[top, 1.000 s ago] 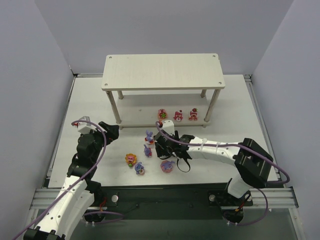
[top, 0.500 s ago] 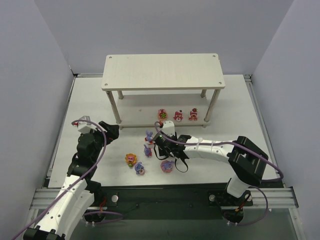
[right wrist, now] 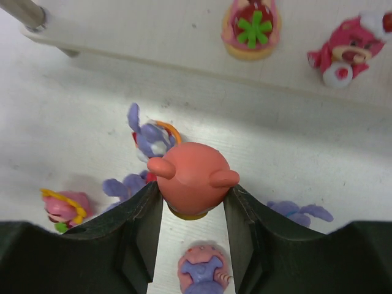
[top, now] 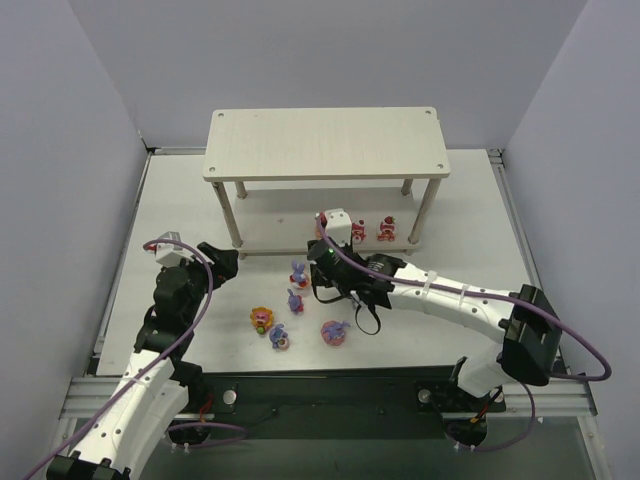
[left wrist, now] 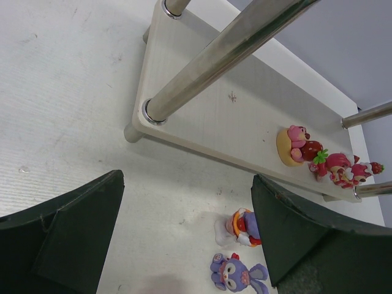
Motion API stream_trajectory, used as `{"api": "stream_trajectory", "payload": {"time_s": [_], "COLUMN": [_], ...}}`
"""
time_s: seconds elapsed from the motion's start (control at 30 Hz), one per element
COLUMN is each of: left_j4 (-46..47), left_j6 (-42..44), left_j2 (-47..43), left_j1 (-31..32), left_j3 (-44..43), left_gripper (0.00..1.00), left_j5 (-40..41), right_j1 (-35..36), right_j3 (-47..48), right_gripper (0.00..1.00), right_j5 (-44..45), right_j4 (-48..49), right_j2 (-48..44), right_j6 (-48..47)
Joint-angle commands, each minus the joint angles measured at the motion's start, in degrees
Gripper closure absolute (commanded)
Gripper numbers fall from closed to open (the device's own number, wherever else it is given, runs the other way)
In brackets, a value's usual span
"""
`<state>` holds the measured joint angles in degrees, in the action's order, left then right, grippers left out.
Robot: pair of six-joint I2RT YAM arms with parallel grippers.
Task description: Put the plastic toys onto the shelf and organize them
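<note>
Plastic toys (top: 279,337) lie in a loose cluster on the near part of the white surface (top: 180,200): six of them, several purple-blue bunnies among them. To their left, the left fingers (left wrist: 73,239) hang spread wide with nothing between them. Over the cluster, the right fingers (right wrist: 141,245) are clamped on a round salmon-pink toy (right wrist: 192,177), one finger on each side. A second ago that arm was down among the cluster, its fingers closing; now it has lifted the toy clear of the surface and swung toward the shelf (top: 325,140). So the pick looks done and the carry has begun. Beyond, three red-and-pink toys (left wrist: 297,144) stand in a row on the lower tier, toward its right end. The bare stretch to their left looks like a natural spot for this one. Farthest, the top tier carries no toy yet.
</note>
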<state>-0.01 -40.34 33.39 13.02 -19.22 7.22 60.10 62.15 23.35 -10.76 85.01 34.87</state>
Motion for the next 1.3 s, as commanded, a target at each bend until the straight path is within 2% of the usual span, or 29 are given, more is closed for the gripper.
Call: {"api": "stream_trajectory", "payload": {"time_s": [0.0, 0.43, 0.73, 1.27], "left_j4": [0.9, 0.1, 0.1, 0.1], "left_j6": [-0.4, -0.4, -0.3, -0.3], "left_j2": [-0.4, -2.1, -1.1, -1.4], "left_j1": [-0.3, -0.2, -0.2, -0.2], "left_j3": [-2.2, -2.7, -3.1, -2.8], "left_gripper": [0.05, 0.05, 0.05, 0.05], "left_j5": [-0.1, 0.6, 0.8, 0.8], "right_j1": [0.4, -2.4, -4.8, -6.6], "right_j3": [7.7, 22.9, 24.4, 27.6], "right_gripper": [1.00, 1.00, 1.00, 1.00], "right_j5": [3.0, 1.2, 0.4, -0.5], "right_j4": [-0.7, 1.1, 5.7, 7.2], "right_j2": [-0.3, 14.8, 19.2, 27.0], "right_j6": [-4.5, -8.3, -9.3, -8.2]}}
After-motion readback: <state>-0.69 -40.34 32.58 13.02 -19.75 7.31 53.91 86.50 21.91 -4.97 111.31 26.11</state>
